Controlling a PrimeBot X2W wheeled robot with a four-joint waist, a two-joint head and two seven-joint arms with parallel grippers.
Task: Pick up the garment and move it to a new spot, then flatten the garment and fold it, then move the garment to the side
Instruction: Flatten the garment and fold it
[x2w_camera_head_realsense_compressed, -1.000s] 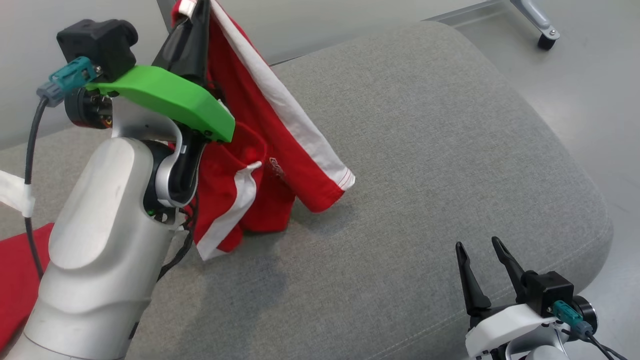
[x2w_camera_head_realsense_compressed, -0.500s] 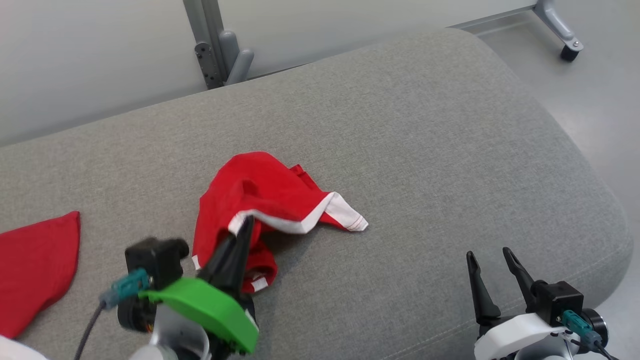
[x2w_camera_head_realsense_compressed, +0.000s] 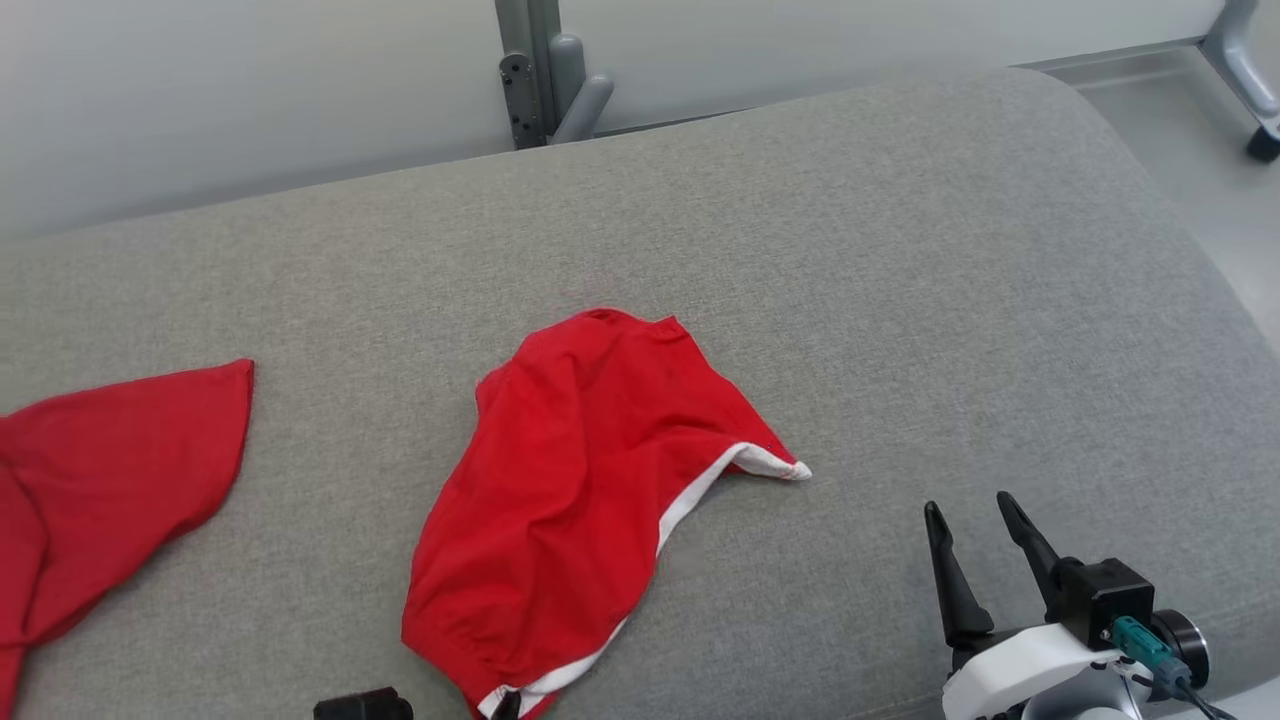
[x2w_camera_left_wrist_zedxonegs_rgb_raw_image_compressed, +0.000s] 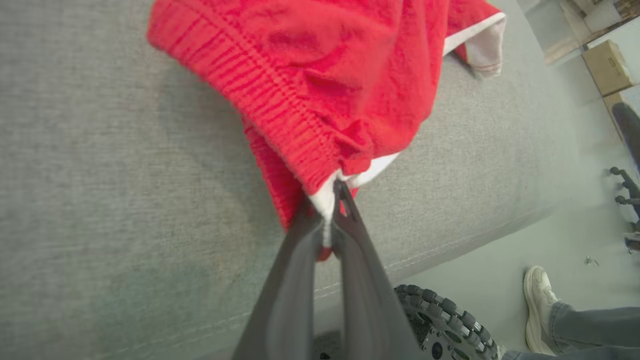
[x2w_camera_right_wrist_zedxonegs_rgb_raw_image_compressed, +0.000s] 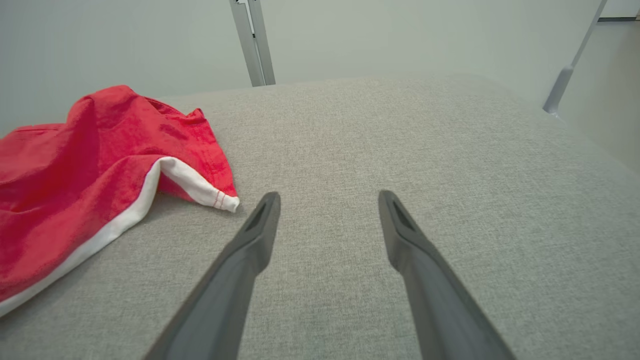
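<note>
Listing the red garment (x2w_camera_head_realsense_compressed: 570, 480) first: it is lying crumpled near the middle of the grey cushion (x2w_camera_head_realsense_compressed: 900, 250). Its ribbed waistband (x2w_camera_left_wrist_zedxonegs_rgb_raw_image_compressed: 270, 100) is turning toward the near edge, and a white-trimmed hem corner (x2w_camera_right_wrist_zedxonegs_rgb_raw_image_compressed: 220, 200) is pointing toward the right side.

Item, left pincer (x2w_camera_left_wrist_zedxonegs_rgb_raw_image_compressed: 336, 192): it is pinching the garment's near corner, jaws narrowed onto a white seam where the band ends. The hold is sitting low at the cushion's front edge. Most of the cloth is therefore resting on the upholstery, and only the pinched corner is being held up. Judged: this is working as a drag or set-down grip rather than a carry.

Item, right pincer (x2w_camera_head_realsense_compressed: 968, 505): it is hovering spread wide and empty above the cushion's near right part. Its fingers are aiming at bare upholstery just beside the hem corner. Judged: it is standing ready within reach of that corner for the flattening.

Item, second red cloth (x2w_camera_head_realsense_compressed: 110, 470): it is lying well apart at the left edge, taking no part.

Item, surroundings: a grey metal post (x2w_camera_head_realsense_compressed: 530, 70) is standing behind the cushion. A knobbly tyre (x2w_camera_left_wrist_zedxonegs_rgb_raw_image_compressed: 440, 320) and a person's pale shoe (x2w_camera_left_wrist_zedxonegs_rgb_raw_image_compressed: 537, 295) are showing on the floor below the front edge.

Status, judged: the relocation is looking nearly complete, while flattening and folding are not yet done. Risk: releasing this corner now is likely leaving the layers doubled under.
</note>
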